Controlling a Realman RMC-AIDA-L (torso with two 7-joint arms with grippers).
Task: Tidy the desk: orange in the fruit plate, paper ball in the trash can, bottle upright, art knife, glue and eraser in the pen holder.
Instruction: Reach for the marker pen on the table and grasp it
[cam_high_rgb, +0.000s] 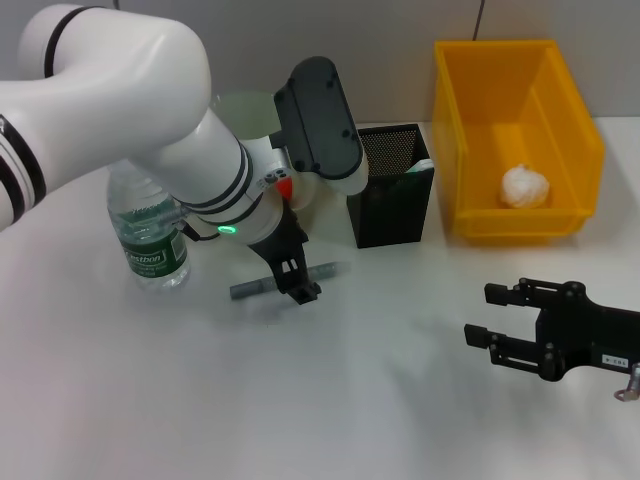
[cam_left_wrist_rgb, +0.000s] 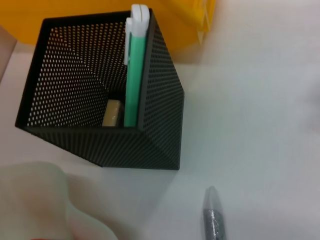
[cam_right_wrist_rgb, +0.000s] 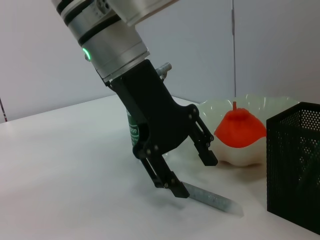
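My left gripper (cam_high_rgb: 292, 277) is open and hangs low over a grey glittery stick (cam_high_rgb: 250, 288), one finger on each side; it looks like the glue. The right wrist view shows the gripper (cam_right_wrist_rgb: 192, 175) and the stick (cam_right_wrist_rgb: 215, 200) too. The black mesh pen holder (cam_left_wrist_rgb: 150, 145) holds a green-white art knife (cam_left_wrist_rgb: 132, 70) and the tan eraser (cam_left_wrist_rgb: 112, 112). The orange (cam_right_wrist_rgb: 240, 129) lies in the pale-green fruit plate (cam_high_rgb: 245, 108). The paper ball (cam_high_rgb: 525, 187) lies in the yellow trash can (cam_high_rgb: 575, 130). The bottle (cam_high_rgb: 150, 235) stands upright. My right gripper (cam_high_rgb: 490, 335) is open and empty at the front right.
The pen holder (cam_high_rgb: 395, 200) stands just behind the stick, between the fruit plate and the trash can. The bottle stands close to the left arm's forearm. White table surface (cam_high_rgb: 380, 400) lies between the two grippers.
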